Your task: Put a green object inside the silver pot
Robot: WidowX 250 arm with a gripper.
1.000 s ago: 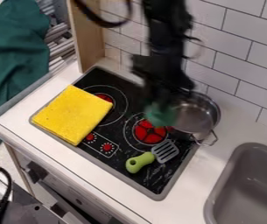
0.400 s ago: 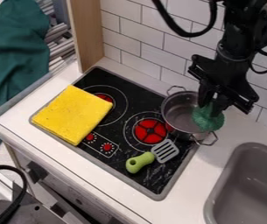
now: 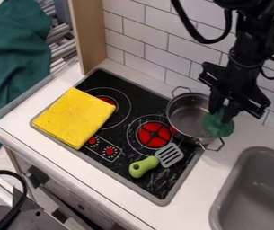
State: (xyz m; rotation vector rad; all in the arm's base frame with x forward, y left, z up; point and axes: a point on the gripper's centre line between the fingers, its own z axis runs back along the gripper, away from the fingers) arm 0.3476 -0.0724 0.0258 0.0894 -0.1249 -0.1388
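Green scrubber (image 3: 218,125) pinched in my gripper (image 3: 220,117), right below the fingertips, and it overlaps the silver pot's (image 3: 186,116) sink-side rim in view! The pot's middle lies toward the red burner (image 3: 154,134); I reckon I need a nudge that way before letting go.

Got 1 silver pot (image 3: 188,120) w/ 2 handles (image 3: 212,144), 1 green obj (image 3: 218,126), 1 gripper (image 3: 221,116), 1 yellow cloth (image 3: 74,117), 1 spatula (image 3: 170,155), 1 stovetop (image 3: 163,185), 2 red burners (image 3: 154,134) (that I can see, anyway), 2 red knobs (image 3: 110,151) & 1 sink (image 3: 256,193).
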